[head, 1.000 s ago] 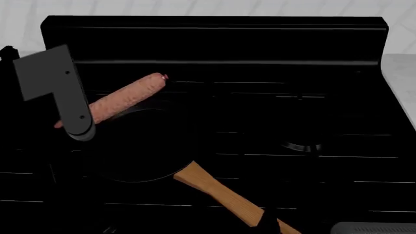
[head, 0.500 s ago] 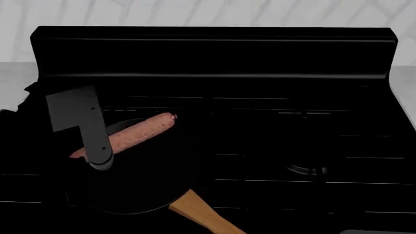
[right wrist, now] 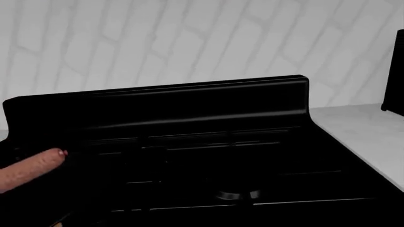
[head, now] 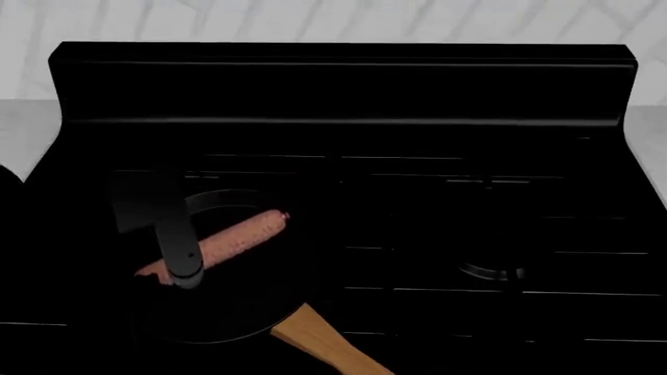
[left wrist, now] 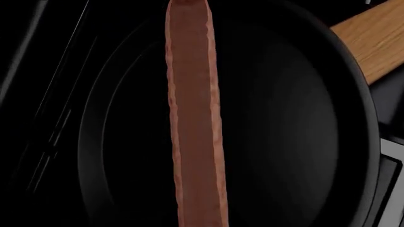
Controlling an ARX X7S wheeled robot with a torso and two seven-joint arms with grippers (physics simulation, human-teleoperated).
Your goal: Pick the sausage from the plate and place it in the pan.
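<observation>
The sausage (head: 234,237), pinkish-tan with a reddish end, lies tilted over the black pan (head: 261,301). My left gripper (head: 180,266) is shut on its lower left part, and a grey link of the arm crosses it. In the left wrist view the sausage (left wrist: 192,118) runs lengthwise over the middle of the pan (left wrist: 284,118), and my fingers are lost in the dark. I cannot tell whether the sausage touches the pan's floor. Its free end also shows in the right wrist view (right wrist: 28,171). The plate is out of view. My right gripper is not in view.
The pan's wooden handle (head: 328,351) points toward the front right. The pan sits on a black stove (head: 469,219) with a burner (head: 490,272) at the right and a tall back guard (head: 344,82). A white counter (right wrist: 360,127) lies to the stove's right.
My left gripper has carried the sausage down and a little to the right, lower over the pan. The head view also shifted between the two earlier frames.
</observation>
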